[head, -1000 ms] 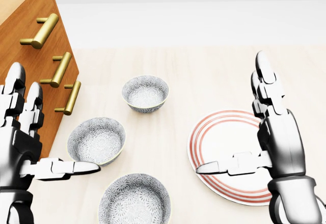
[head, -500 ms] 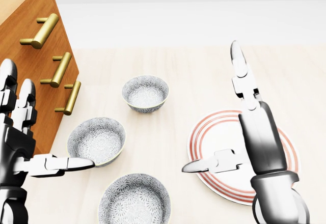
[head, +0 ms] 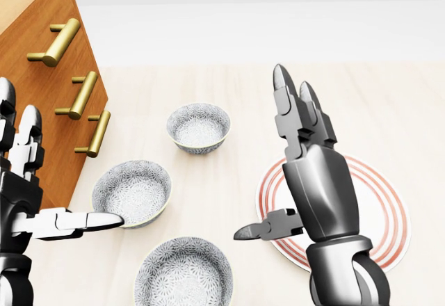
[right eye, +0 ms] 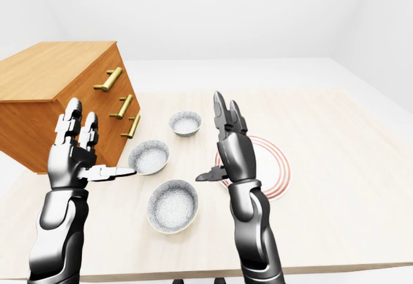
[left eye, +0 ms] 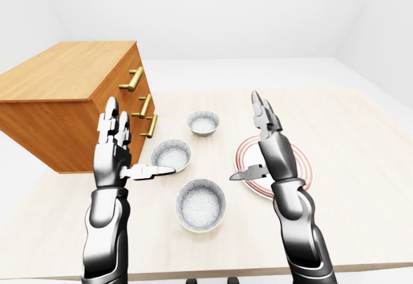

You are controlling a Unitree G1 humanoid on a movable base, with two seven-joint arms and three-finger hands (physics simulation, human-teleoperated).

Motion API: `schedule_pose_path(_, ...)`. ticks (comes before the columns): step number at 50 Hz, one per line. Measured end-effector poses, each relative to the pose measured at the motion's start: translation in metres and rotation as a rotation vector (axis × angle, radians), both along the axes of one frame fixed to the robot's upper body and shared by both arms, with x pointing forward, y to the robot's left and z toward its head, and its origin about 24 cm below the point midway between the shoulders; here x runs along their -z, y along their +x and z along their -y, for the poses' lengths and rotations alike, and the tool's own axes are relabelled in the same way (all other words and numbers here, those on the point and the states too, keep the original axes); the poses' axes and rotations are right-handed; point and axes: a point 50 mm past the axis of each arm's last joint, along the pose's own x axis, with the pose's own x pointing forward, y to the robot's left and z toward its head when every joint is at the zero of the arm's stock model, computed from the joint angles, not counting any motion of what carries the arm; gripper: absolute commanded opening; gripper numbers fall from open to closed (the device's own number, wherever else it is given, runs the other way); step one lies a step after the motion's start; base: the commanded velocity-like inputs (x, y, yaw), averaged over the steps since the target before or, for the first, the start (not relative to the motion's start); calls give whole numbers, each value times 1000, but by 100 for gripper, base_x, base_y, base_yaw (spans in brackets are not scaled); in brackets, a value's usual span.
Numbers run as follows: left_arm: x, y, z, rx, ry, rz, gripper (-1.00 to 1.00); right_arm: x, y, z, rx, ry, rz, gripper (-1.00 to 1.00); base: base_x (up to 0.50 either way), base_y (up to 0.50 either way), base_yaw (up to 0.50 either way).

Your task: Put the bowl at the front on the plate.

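Three patterned grey bowls stand on the pale table. The nearest bowl [head: 184, 272] is at the bottom of the head view, a second bowl [head: 132, 192] up and to its left, and a third bowl [head: 199, 127] higher up. A white plate with red rings [head: 389, 205] lies at the right, partly hidden by my right arm. My right hand [head: 271, 158] hovers open above the plate's left rim, fingers pointing up, thumb toward the bowls. Open too, my left hand [head: 66, 161] is at the left edge, its thumb over the second bowl's left rim. Neither hand holds anything.
A wooden drawer chest [left eye: 71, 97] with brass handles [head: 85, 94] stands on the table at the left, close beside my left hand. The table's near edge [left eye: 213, 274] runs along the bottom of the left-eye view. White floor and walls lie beyond.
My right hand has swung left, from over the plate's right part to its left rim, turning its palm toward the bowls. The left hand slid slightly left. The bowls and plate stayed put.
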Motion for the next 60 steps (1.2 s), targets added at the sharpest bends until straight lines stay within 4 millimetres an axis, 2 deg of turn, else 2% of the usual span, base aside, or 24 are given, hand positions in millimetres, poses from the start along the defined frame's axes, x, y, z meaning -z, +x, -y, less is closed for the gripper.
schedule_pose_path(26,-3,0,-3,-8,-2,14,100,14,4,-21,11,-107,-35,100,0,0,0)
schedule_pose_path(60,-2,3,-8,-20,-8,5,100,45,19,-41,-46,-91,-164,100,0,0,0)
